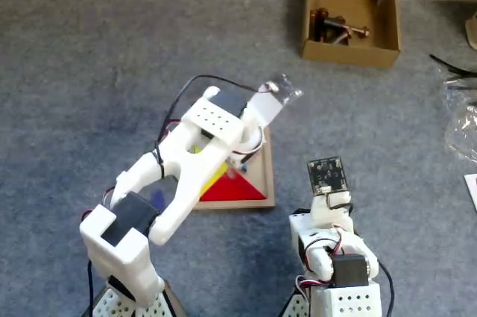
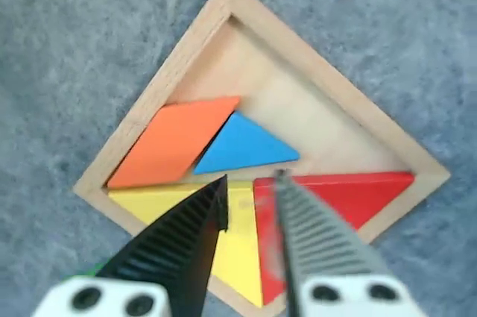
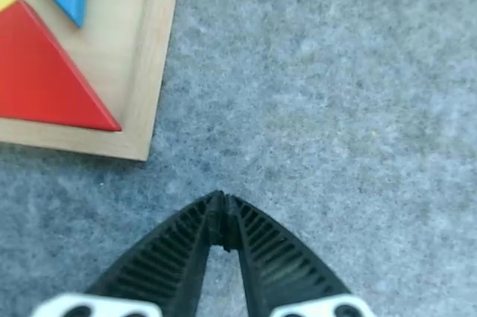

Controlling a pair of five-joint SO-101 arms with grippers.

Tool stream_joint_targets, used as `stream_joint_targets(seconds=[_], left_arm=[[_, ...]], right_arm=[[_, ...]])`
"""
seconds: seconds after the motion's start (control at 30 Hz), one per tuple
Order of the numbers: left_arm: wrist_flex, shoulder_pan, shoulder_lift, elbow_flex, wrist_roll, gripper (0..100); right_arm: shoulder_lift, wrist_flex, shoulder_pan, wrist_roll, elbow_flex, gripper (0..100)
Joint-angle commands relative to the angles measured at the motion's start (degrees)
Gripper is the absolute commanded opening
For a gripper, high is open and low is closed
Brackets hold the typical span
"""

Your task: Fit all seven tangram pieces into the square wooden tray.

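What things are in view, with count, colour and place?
wooden tray: 1, light wood, near the middle
orange parallelogram: 1, orange, in the tray
blue triangle: 1, blue, in the tray, touching the parallelogram
yellow triangle: 1, yellow, in the tray
red triangle: 1, red, in the tray beside the yellow
cardboard box: 1, brown, far right, small items inside
cloth: 1, grey, under everything
left gripper: 1, black and grey, open, above the tray
right gripper: 1, black, shut, above the cloth
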Motion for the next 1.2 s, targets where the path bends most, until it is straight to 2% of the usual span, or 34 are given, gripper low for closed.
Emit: stream_joint_targets(seconds=[0.0,0.2,0.33,0.5,1.17], left_arm=[[-0.3,0.5,-0.7,-0.2,4.8,21],[-3.8,0.2,-0.7,3.1,4.9,30],[-8.3,-0.2,-0.7,6.3,4.9,29],[-12.0,-4.2,-0.7,7.5,4.7,30],[-12.1,-5.6,-0.6,7.6,4.7,30]], right_arm=[[-0.5,-1.0,-0.6,-0.4,6.7,0.5],[-0.5,-1.0,-0.6,-0.4,6.7,0.5],[-0.5,-1.0,-0.6,-0.4,6.7,0.5],[-0.5,-1.0,-0.6,-0.4,6.7,0.5],[-0.5,-1.0,-0.6,-0.4,6.7,0.5]])
